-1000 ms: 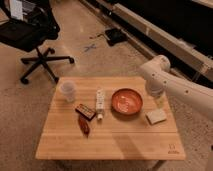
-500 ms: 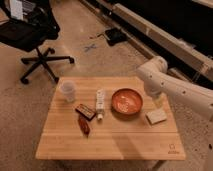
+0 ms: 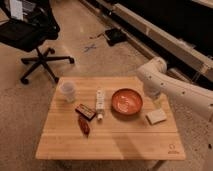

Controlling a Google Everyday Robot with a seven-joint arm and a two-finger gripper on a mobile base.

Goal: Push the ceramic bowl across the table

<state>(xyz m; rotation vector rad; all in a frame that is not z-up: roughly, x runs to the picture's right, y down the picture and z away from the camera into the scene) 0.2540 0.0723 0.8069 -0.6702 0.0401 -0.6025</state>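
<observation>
The ceramic bowl (image 3: 126, 101), orange-red and shallow with a glossy inside, sits right of centre on the light plank table (image 3: 115, 142). My white arm reaches in from the right and bends down over the table's right side. My gripper (image 3: 154, 100) hangs close to the bowl's right rim, well above the tabletop. It does not touch the bowl.
On the table are a whitish cup (image 3: 68, 91), a white tube (image 3: 100, 101), a dark bar (image 3: 86, 111), a red packet (image 3: 84, 125) and a pale block (image 3: 156, 116). A black office chair (image 3: 31, 37) stands at the far left. A dark object (image 3: 115, 36) lies on the floor.
My arm has shifted a little to the left and lower, bringing the gripper nearer the bowl's right rim. The bowl and the other items have not moved.
</observation>
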